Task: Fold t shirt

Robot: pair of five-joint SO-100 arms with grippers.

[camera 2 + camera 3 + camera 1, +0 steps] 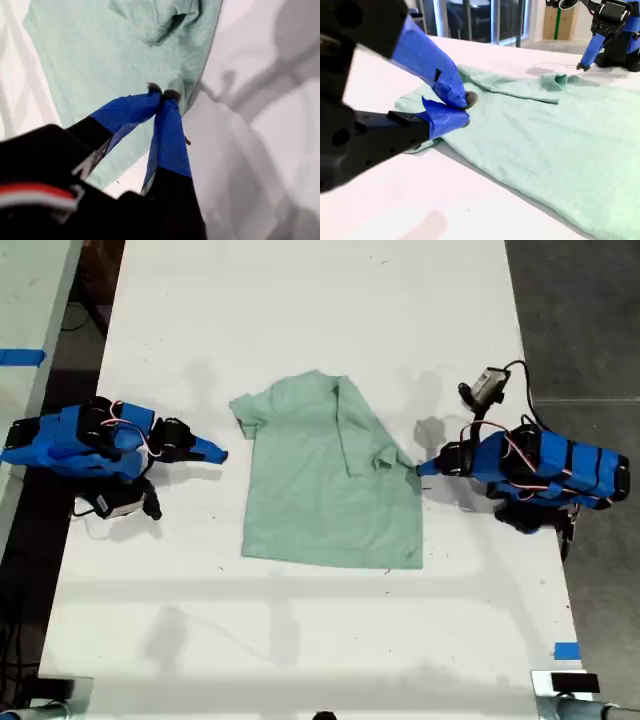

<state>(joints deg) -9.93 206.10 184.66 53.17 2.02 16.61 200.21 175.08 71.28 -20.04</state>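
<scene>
Mint t shirt: one sleeve folded over.

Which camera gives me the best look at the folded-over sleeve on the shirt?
The exterior view: it shows the whole t shirt with the folded sleeve from above. My first wrist view catches only its bunched end; my second shows it low and side-on.

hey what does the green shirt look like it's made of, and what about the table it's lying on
The t shirt looks like soft knit cloth, probably cotton or a blend: matte, faintly heathered mint, wrinkled, one sleeve folded limply over the body. The table looks like a hard, smooth white surface, perhaps laminate or painted board; it shows soft shadows and a mild sheen. Its exact material can't be told.
</scene>
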